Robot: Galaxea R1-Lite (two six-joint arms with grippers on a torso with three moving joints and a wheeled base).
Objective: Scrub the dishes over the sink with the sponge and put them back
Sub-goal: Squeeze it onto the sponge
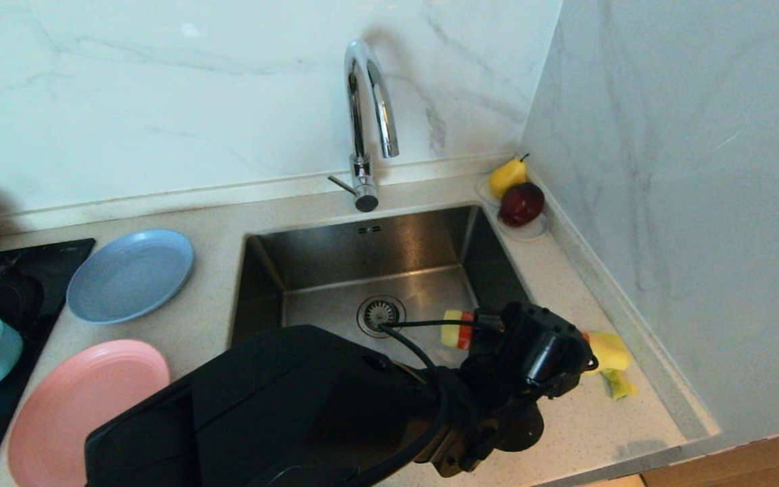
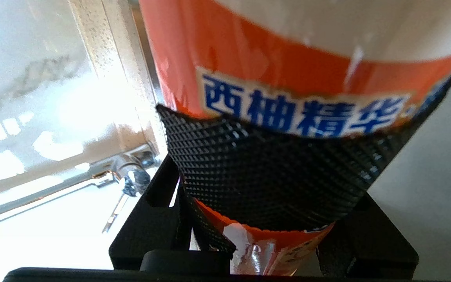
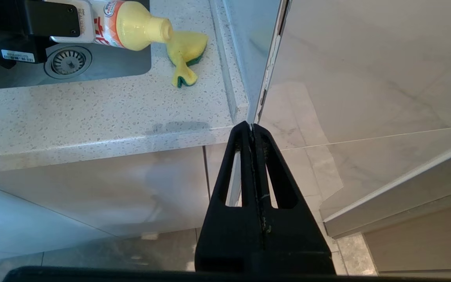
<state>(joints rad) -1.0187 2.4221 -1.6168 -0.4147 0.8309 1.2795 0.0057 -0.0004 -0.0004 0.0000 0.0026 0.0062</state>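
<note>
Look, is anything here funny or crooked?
Yes. The sponge on the counter beside the sink is bent and twisted out of shape. The left gripper holds a soap bottle tipped sideways, its tip by the sponge.

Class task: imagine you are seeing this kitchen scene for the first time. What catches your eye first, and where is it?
The left gripper holds a tipped orange-and-yellow bottle at the sink's right edge, nozzle towards the sponge on the counter. A pink plate and a blue plate lie left of the sink.
</note>
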